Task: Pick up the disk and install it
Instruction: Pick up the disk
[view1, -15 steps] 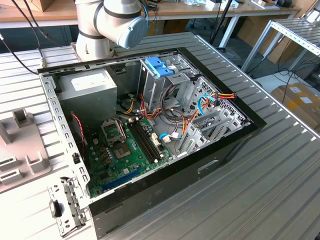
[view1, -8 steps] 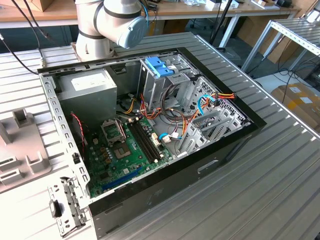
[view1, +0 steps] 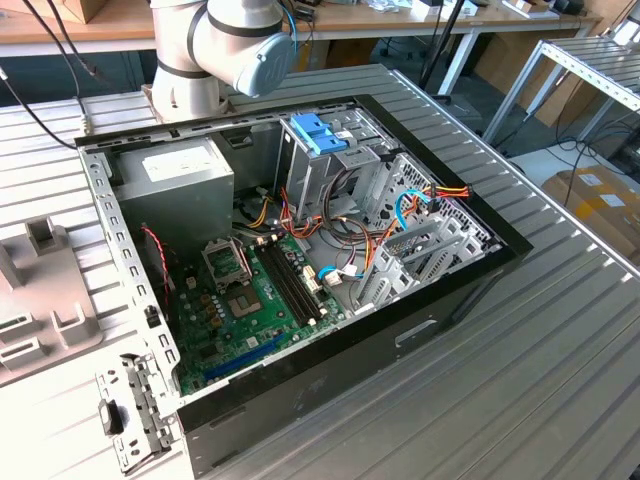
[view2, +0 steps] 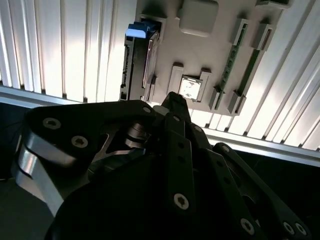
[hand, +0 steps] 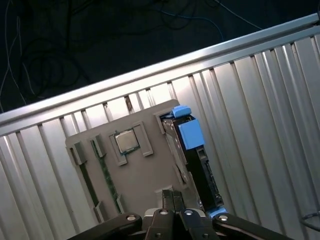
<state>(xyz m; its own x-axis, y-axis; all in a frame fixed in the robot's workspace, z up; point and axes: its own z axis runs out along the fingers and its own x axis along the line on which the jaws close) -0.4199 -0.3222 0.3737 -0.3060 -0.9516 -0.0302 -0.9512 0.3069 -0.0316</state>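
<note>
The disk (hand: 199, 162) stands on edge in a slot of a grey parts tray (hand: 145, 175), with a blue plastic rail on its end. In the second wrist view the disk (view2: 142, 60) sits in the same tray (view2: 165, 45). My gripper (hand: 173, 194) hovers above the tray, beside the disk and apart from it, with its fingers shut together and nothing between them. Its dark fingertips (view2: 176, 102) point toward the tray's middle, close to a square processor chip (view2: 189, 87).
The open computer case (view1: 300, 250) lies on the ribbed metal table (view1: 560, 330), with a blue-clipped drive cage (view1: 320, 135), a grey power supply (view1: 180, 170), a green motherboard (view1: 250, 300) and loose cables. Memory sticks (view2: 232, 57) stand in the tray. A metal bracket (view1: 130, 410) lies by the case's corner.
</note>
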